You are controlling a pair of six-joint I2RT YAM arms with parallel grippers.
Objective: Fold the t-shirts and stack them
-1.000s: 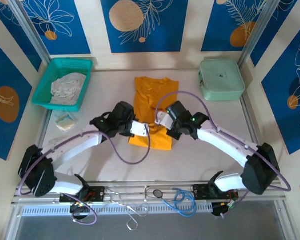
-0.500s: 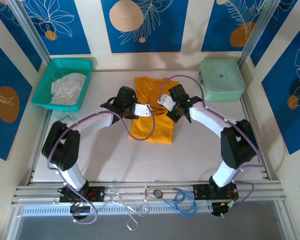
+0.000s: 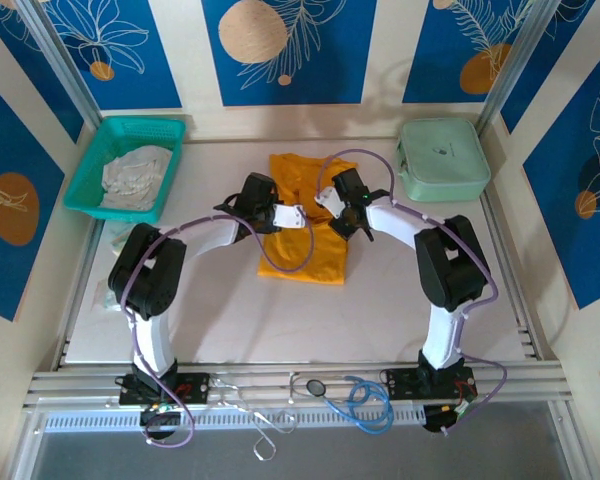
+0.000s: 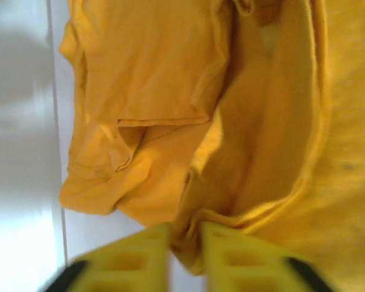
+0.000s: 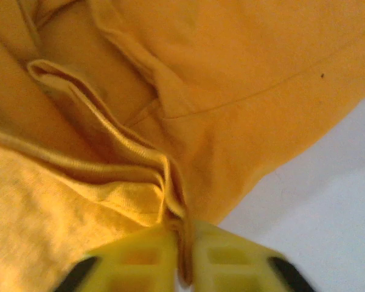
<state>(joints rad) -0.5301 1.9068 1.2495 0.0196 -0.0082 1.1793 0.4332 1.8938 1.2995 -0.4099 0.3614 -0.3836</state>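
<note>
Mustard-orange t-shirt (image 3: 320, 258): lies mid-table, toward the back, partly folded. Near half is a flat, smooth-edged panel. Far half is rumpled and doubled over itself. Cloth is thin, soft and plain, with no print.

The left wrist view shows a sleeve turned in, its hem running straight across and its outer edge bunched on the white table (image 3: 230, 320). The right wrist view shows a thick stitched hem ridge curving down toward the fingers.

Left gripper (image 4: 185, 252): yellow fingers stand a little apart with a fold of the shirt in the gap. Cannot tell whether it is gripped.

Right gripper (image 5: 184, 249): fingers almost together, pinching a shirt fold.

Both grippers are at the shirt's opposite side edges, about midway along its length.

Pale whitish-grey garment (image 3: 135, 178): crumpled in the teal mesh basket (image 3: 85, 190) at the back left. Mint-green case (image 3: 442, 160) sits at the back right, well apart.
</note>
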